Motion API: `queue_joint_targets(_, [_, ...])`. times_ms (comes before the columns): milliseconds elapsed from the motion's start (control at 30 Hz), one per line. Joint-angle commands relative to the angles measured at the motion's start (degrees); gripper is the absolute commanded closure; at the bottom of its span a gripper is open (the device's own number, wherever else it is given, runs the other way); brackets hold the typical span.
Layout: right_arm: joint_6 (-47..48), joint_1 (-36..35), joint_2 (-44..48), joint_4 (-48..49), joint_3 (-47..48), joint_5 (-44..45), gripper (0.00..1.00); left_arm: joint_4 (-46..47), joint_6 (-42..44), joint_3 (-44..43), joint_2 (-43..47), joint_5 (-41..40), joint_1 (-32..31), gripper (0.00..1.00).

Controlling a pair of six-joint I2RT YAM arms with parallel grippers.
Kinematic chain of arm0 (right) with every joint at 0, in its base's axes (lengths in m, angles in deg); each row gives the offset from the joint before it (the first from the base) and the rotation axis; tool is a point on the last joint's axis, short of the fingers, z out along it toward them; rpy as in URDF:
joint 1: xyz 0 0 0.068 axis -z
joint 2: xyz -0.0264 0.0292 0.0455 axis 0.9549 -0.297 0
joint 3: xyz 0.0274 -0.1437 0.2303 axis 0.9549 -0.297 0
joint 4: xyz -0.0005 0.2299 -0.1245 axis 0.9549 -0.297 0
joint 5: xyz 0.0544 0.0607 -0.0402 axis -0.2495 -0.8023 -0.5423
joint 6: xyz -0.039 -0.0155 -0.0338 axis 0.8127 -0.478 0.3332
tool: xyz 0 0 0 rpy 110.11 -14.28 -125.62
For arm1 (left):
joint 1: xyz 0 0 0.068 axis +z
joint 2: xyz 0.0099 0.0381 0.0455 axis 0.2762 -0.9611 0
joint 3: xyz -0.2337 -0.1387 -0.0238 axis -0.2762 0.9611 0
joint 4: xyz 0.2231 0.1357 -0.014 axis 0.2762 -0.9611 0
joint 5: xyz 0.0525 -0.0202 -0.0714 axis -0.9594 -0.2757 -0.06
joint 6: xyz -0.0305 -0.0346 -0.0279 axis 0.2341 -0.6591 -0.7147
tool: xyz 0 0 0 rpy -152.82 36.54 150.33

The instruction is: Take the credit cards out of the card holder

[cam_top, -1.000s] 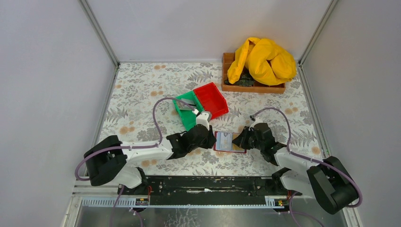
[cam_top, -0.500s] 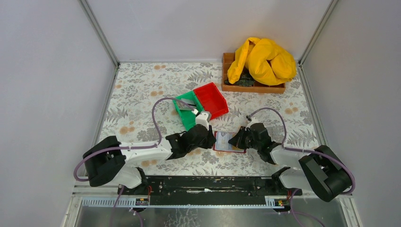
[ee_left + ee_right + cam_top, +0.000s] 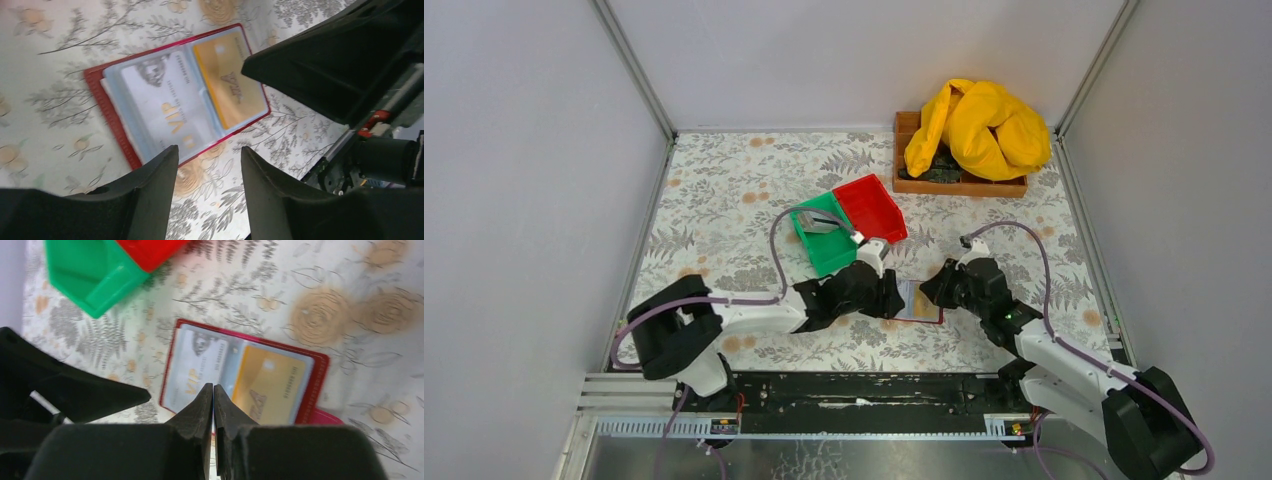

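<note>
The card holder [image 3: 921, 301] lies open and flat on the floral table, red-bordered with a grey-blue inner face [image 3: 111, 120] [image 3: 320, 385]. A silver card marked VIP [image 3: 160, 107] [image 3: 197, 367] sits in one pocket and a gold card [image 3: 230, 82] [image 3: 270, 385] in the other. My left gripper [image 3: 890, 298] [image 3: 209, 150] is open and empty, low at the holder's left edge. My right gripper [image 3: 933, 289] [image 3: 213, 386] is shut on nothing, its tips over the holder's middle fold, at its right side.
A green bin [image 3: 826, 240] and a red bin [image 3: 870, 208] stand just behind the holder; a grey flat thing [image 3: 821, 223] lies in the green bin. A wooden tray [image 3: 906, 182] with yellow cloth [image 3: 979, 125] is at the back right. The two grippers are close together.
My left gripper has moved right, up to the holder's left edge. My right arm has swung and stretched out, its gripper staying at the holder's right side.
</note>
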Motion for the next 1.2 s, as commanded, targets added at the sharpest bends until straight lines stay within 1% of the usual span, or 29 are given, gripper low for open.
queue_joint_targets(0, [1.3, 1.6, -0.1, -9.2, 1.7, 7.2, 0.9, 7.9, -0.7, -3.8, -5.1, 5.0, -0.2, 0.46])
queue_joint_targets(100, [0.8, 2.3, -1.4, -11.2, 1.7, 8.7, 0.92, 9.8, -1.4, -5.1, -8.3, 6.2, -0.1, 0.52])
queue_joint_targets(200, [0.6, 2.5, -1.4, -12.2, 1.7, 9.4, 0.93, 10.7, -1.6, -6.4, -10.3, 6.9, -0.1, 0.54])
queue_joint_targets(400, [0.9, 2.8, -0.6, -13.7, 1.2, 10.8, 0.93, 9.7, -1.4, -9.0, -13.4, 7.2, 0.2, 0.54])
queue_joint_targets(600, [0.9, 3.0, -2.3, -12.7, 0.3, 10.3, 0.93, 10.5, -2.0, -9.5, -15.6, 10.0, 1.9, 0.55])
queue_joint_targets(800, [1.2, 3.1, -4.0, -12.0, 0.0, 9.6, 0.93, 10.7, -2.5, -8.8, -16.8, 10.6, 3.0, 0.55])
queue_joint_targets(1167, [1.7, 3.9, -6.7, -11.7, 0.8, 7.6, 0.93, 18.3, -5.8, -7.0, -19.3, 16.2, 5.2, 0.54])
